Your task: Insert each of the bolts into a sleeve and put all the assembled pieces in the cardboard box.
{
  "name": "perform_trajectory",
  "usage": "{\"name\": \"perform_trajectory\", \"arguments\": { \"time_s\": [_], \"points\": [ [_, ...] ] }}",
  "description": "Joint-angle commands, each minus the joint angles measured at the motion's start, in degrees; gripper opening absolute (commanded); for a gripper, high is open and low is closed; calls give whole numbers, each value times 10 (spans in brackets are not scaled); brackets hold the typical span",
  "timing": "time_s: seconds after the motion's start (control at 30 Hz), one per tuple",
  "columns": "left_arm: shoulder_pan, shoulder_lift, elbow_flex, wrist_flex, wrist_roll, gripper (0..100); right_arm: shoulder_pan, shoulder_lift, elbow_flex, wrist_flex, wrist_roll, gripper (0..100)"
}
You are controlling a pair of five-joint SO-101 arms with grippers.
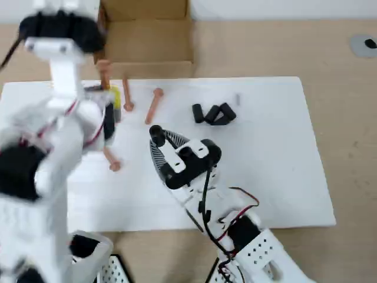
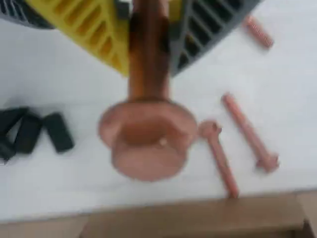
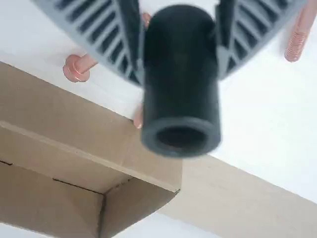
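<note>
- Your left pincer (image 2: 148,64) is pinching a copper-coloured bolt (image 2: 148,139) by its shaft, head end out, near the edge of the white sheet (image 1: 265,165) by the cardboard box (image 1: 147,41).
- Your right pincer (image 3: 179,74) is clamped on a black sleeve (image 3: 181,99), open bore showing, over the sheet.
- Three loose bolts (image 1: 154,105) lie on the sheet: two near the box, one nearer the arms.
- Four spare sleeves (image 1: 213,113) sit clustered together, touching.
- The box stands open on the table (image 1: 347,118), at the sheet's far edge.

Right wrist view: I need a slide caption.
Right gripper holding a black sleeve, hollow end toward camera; cardboard box and copper bolts beyond.
</note>
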Motion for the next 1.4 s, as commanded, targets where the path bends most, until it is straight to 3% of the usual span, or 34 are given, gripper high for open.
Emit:
{"name": "perform_trajectory", "arguments": {
  "time_s": [0.0, 0.2, 0.43, 0.6, 0.77, 1.37],
  "points": [
    [8, -177, 261, -185, -4, 6, -5, -12, -30, -11, 2, 9],
    [9, -405, 534, -432, -2, 6, -4, -11, -30, -11, 3, 9],
    [13, -520, 680, -611, 1, 6, -5, -7, -30, -11, 2, 9],
    [51, -524, 686, -609, 21, 6, -6, -7, -24, -11, 2, 9],
    [124, -524, 682, -555, 62, 6, -6, -11, -14, -11, 2, 9],
    [125, -523, 686, -520, 103, 6, -4, -12, -15, -11, 2, 9]
  ]
}}
